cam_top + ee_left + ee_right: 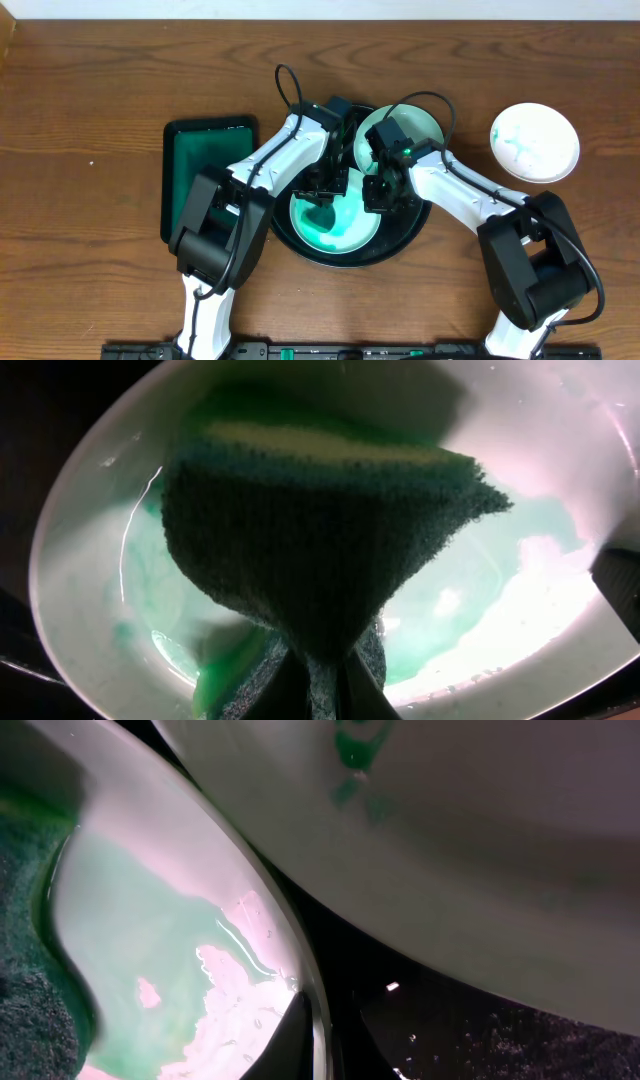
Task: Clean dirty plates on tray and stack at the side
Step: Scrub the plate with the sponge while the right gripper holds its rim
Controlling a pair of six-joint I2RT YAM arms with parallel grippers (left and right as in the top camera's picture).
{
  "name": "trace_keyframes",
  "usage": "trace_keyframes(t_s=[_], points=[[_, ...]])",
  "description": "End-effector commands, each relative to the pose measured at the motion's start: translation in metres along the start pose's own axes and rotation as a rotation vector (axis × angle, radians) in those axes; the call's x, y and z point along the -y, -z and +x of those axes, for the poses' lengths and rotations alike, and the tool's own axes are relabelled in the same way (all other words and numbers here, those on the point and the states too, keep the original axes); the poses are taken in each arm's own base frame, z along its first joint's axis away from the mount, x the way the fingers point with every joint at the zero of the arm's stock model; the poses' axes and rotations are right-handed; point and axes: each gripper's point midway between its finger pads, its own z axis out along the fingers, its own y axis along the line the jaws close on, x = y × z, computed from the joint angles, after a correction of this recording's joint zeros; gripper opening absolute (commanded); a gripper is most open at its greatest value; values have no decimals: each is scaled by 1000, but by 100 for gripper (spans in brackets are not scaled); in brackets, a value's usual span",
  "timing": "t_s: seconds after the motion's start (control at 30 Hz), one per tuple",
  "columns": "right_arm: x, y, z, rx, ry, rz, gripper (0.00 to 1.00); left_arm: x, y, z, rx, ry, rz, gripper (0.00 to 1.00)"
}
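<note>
The black round tray (404, 243) holds two pale mint plates. The front plate (350, 232) is wet with green smears; it also shows in the left wrist view (80, 580) and the right wrist view (150, 890). My left gripper (325, 188) (320, 695) is shut on a green-and-yellow sponge (320, 530) that presses on this plate. My right gripper (378, 195) (325, 1040) is shut on the plate's right rim, one finger on each side. The back plate (420, 125) (480, 850) has a small green mark. A white plate (535, 142) with green smears lies on the wooden table at the right.
A rectangular dark-green tray (205, 175) lies left of the black tray. Both arms cross over the black tray. Bare wood tabletop (90, 120) surrounds the trays.
</note>
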Motion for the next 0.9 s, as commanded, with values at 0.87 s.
trace_keyframes(t_s=[0.87], points=[[-8, -22, 18, -75, 21, -8, 1, -123, 47, -51, 312, 87, -719, 7]])
